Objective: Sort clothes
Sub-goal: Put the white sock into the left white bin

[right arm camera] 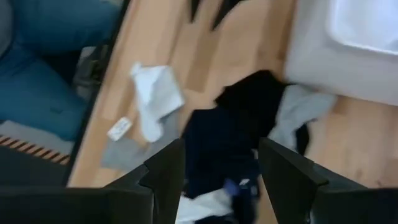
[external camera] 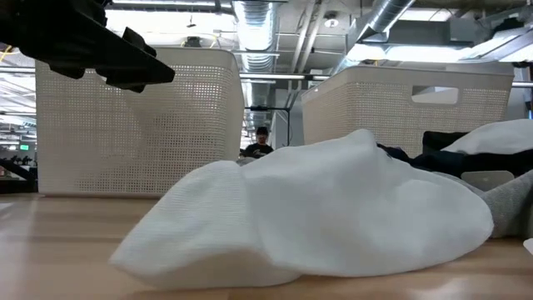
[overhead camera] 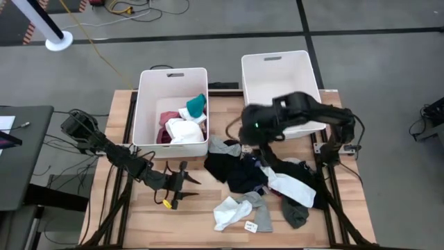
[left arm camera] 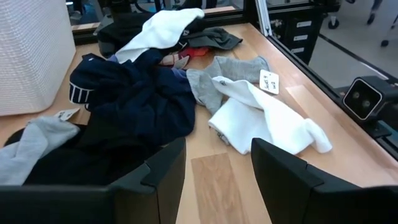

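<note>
The clothes lie in a loose pile (overhead camera: 257,173) on the table's right half: navy and black garments (left arm camera: 134,106), a white sock (left arm camera: 267,121), and grey socks with a paper tag (left arm camera: 239,68). More clothes, maroon, white and teal (overhead camera: 182,121), lie in the left white bin (overhead camera: 149,104). My left gripper (overhead camera: 182,182) is open, low over the table left of the pile, with nothing between its fingers (left arm camera: 217,168). My right gripper (overhead camera: 250,135) is open and hangs above the pile's far end, pointing down at it (right arm camera: 221,168), holding nothing.
The right white bin (overhead camera: 281,80) stands at the far right, with no clothes showing inside. Both bins stand along the table's far edge. Bare wood (overhead camera: 201,215) shows near the front edge, left of the pile. A small camera block (left arm camera: 364,99) sits at the near edge.
</note>
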{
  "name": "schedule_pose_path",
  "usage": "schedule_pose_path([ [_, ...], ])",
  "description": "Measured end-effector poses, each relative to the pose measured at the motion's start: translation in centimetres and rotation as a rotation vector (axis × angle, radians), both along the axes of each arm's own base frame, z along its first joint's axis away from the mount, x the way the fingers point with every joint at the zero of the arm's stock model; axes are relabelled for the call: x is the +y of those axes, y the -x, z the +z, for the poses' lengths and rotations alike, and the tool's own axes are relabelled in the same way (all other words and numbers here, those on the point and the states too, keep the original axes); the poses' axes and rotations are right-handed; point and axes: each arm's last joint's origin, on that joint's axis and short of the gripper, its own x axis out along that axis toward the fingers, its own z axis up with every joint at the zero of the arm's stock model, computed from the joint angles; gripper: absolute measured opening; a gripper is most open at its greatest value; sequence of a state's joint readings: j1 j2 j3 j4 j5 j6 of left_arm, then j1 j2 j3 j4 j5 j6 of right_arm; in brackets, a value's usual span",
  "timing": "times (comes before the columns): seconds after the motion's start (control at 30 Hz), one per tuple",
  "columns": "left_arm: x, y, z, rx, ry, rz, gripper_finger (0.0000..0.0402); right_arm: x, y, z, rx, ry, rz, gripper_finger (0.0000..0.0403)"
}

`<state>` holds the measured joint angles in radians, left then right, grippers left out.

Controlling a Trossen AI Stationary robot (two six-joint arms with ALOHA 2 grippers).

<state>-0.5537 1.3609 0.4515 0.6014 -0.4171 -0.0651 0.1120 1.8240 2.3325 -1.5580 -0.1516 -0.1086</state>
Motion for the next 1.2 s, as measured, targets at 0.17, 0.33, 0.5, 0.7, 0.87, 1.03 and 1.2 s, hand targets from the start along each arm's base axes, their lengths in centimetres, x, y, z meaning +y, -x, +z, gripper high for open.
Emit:
schedule_pose_path([
  [0.17,0.0,0.0,0.0,0.000,0.012,0.003,0.0176,3.4,0.6,0.0,0.020,-0.034,0.043,0.0218],
  [0.33,0.0,0.0,0.0,0.001,0.011,0.003,0.0176,6.4,1.1,-0.4,0.049,-0.034,0.075,0.0218],
  [0.5,0.0,0.0,0.0,0.001,0.008,0.002,0.0176,9.2,1.6,-1.0,0.061,0.012,0.090,0.0218],
  [0.7,0.0,0.0,0.0,0.001,0.007,0.001,0.0176,11.9,1.8,-3.2,0.095,0.065,0.104,0.0218],
  [0.87,0.0,0.0,0.0,0.005,0.010,-0.013,0.0176,13.4,1.3,-6.3,0.164,0.086,0.087,0.0218],
  [1.03,0.0,0.0,0.0,0.007,0.010,-0.013,0.0176,14.8,0.6,-9.8,0.170,0.092,0.100,0.0218],
  [1.2,0.0,0.0,0.0,0.007,0.012,-0.012,0.0176,16.6,0.2,-13.0,0.146,0.071,0.116,0.0218],
])
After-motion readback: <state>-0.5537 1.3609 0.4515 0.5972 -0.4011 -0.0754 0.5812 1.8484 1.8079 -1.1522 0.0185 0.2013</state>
